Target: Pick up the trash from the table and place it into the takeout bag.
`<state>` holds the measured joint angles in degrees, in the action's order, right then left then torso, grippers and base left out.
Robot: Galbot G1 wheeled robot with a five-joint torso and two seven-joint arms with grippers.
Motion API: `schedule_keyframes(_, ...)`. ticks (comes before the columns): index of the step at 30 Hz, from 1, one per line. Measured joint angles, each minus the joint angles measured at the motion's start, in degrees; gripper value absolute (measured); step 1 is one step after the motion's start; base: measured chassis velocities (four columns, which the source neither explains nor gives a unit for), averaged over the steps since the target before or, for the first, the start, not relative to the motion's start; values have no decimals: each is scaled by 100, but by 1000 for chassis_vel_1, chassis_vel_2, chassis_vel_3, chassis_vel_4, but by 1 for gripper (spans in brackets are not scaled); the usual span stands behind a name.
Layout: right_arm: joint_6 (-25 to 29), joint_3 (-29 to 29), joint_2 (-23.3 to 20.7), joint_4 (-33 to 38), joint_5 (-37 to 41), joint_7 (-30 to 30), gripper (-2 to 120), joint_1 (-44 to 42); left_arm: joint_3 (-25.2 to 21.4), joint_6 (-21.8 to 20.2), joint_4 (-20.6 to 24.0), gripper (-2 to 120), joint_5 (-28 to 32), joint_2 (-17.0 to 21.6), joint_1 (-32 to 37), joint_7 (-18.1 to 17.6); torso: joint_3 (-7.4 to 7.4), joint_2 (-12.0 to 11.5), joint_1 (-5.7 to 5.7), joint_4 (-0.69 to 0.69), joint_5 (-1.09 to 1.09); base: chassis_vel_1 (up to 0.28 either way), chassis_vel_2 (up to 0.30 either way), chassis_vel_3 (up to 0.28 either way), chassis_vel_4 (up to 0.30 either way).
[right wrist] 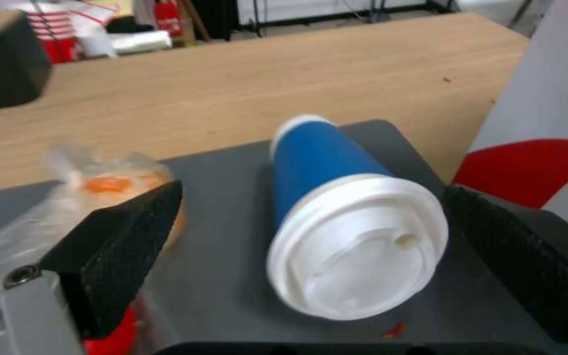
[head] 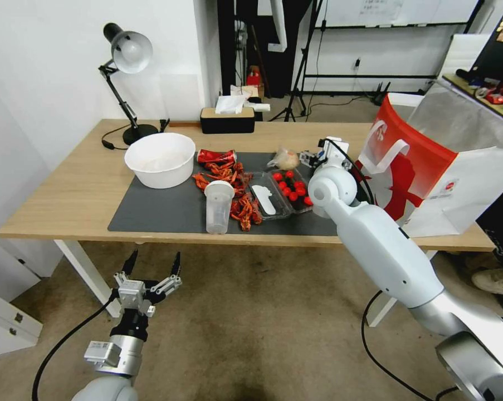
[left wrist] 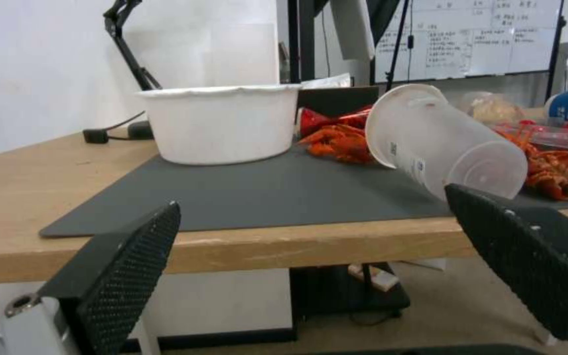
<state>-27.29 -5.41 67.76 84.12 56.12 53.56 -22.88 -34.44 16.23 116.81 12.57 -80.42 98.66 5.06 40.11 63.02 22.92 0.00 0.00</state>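
Fingers (right wrist: 120, 246) of the right gripper (right wrist: 310, 256) are spread wide around the blue-and-white cup (right wrist: 337, 217), lying on the table's (head: 67, 189) mat beside the takeout bag (head: 429, 167). Nothing is gripped. The left gripper (head: 154, 267) is held open in front of the table edge.

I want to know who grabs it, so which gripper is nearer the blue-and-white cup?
Right. The right gripper hangs just over the blue-and-white cup, fingers open on either side. The left gripper is held open in front of the table edge, far off.

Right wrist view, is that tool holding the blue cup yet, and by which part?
Nothing held. The right tool is open astride the blue-and-white cup, fingers apart from it.
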Motion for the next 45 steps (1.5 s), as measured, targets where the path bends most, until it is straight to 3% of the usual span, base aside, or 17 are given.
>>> schedule_keyframes(15, -41, 90, 36, -653, -11, -336, 100, 255, -13, 2, 33, 100, 29, 37, 13, -6, 0, 1, 0, 0, -1, 0, 0, 0, 0)
schedule_keyframes(45, -102, 146, 62, -942, 36, -482, 100, 207, 9, 7, 96, 100, 26, 50, 70, -6, 0, 1, -1, 0, 0, 0, 0, 0, 0)
